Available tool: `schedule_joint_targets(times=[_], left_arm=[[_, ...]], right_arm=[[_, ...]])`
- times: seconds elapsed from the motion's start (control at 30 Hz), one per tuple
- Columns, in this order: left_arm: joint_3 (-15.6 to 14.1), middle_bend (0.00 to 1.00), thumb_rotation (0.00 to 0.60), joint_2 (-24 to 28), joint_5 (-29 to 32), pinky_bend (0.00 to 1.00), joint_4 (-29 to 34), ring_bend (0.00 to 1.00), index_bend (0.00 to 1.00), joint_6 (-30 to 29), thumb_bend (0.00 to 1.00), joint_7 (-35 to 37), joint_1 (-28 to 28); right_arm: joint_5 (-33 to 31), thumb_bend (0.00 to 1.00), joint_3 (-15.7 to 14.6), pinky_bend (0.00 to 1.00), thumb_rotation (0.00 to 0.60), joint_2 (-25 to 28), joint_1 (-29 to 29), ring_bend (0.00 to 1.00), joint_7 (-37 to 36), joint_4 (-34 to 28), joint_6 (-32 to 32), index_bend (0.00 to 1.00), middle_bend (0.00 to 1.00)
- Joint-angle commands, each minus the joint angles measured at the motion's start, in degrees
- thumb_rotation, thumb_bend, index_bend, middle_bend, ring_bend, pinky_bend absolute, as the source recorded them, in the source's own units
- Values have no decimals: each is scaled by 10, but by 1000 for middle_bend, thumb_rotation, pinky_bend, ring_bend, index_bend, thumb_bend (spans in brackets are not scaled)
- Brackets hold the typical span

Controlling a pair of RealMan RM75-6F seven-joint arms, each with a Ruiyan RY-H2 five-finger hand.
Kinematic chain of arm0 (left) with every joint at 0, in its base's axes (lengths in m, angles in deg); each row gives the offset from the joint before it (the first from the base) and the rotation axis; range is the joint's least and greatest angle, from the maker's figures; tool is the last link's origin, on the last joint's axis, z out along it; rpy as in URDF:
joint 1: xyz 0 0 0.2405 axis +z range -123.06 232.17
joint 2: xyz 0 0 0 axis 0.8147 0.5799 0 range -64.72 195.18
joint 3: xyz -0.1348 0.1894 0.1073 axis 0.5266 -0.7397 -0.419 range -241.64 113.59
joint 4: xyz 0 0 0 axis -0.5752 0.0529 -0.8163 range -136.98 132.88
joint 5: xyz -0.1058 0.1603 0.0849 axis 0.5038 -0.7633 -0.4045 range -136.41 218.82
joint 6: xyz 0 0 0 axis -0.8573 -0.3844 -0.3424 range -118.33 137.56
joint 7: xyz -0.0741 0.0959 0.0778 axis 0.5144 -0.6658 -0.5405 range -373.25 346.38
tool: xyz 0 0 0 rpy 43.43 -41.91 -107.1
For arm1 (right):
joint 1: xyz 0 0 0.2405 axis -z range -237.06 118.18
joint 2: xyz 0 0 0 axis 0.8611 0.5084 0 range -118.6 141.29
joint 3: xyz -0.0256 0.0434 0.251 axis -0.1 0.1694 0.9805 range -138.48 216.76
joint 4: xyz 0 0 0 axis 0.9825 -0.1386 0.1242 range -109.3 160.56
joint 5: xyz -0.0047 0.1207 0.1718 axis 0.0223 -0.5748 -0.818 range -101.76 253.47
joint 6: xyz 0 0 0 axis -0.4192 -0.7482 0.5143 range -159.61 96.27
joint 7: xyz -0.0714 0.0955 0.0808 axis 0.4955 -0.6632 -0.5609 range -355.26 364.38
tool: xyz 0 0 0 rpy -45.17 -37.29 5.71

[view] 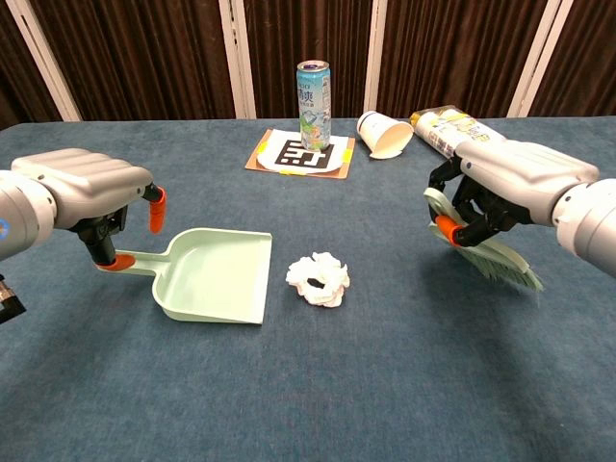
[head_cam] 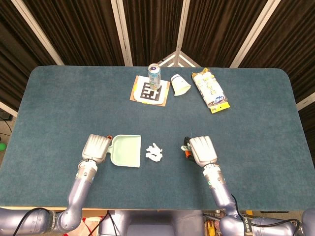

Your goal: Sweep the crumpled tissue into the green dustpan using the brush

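The pale green dustpan (view: pixel 214 276) lies flat left of centre, its mouth facing right toward the crumpled white tissue (view: pixel 319 278), a short gap away. My left hand (view: pixel 87 183) hovers over the dustpan's handle (view: pixel 140 259); its fingers are apart, with one orange fingertip touching the handle's end. In the head view the left hand (head_cam: pixel 96 147) hides the handle beside the dustpan (head_cam: pixel 126 150). My right hand (view: pixel 510 178) grips the green brush (view: pixel 496 258), held off the table to the right of the tissue (head_cam: pixel 154 152), bristles pointing down and right. The right hand (head_cam: pixel 203 150) covers most of the brush from above.
At the back stand a drink can (view: pixel 312 91) on a printed marker card (view: pixel 303 154), a tipped paper cup (view: pixel 381 135) and a snack bag (view: pixel 452 125). The blue cloth table (view: pixel 308 385) reaches well beyond both arms.
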Motion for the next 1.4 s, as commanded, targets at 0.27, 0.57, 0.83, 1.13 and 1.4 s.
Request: schedule_joint_targets(times=[0.27,0.57,0.83,1.13,1.4], left_arm=[[-18,963,600,-4,12,988,-35,945,385,-17,291,26,-10],[-28,969,600,-21,26,989,-65,948,448,-12,308,51,-20],[-35,973,600,-44,36,989,-91,951,469,-12,395,64,-29],[-40,994,600,-54,13,998,-98,966,561,-16,559,87,-35],[-32,1000,600,-60,14,1000,-80,970,578,-26,582,82,-47]], right_arm=[[2,533,-6,795,600,1,-1,829,-1,2,-4,823,821],[4,536,-9,795,600,-3,-5,829,-2,9,-6,824,821],[3,537,-13,795,600,-4,-4,829,-1,12,-7,824,821],[10,548,-19,795,600,-3,-4,829,-4,-1,-8,823,821],[15,547,-25,795,600,-15,-6,829,9,-30,-15,824,821]])
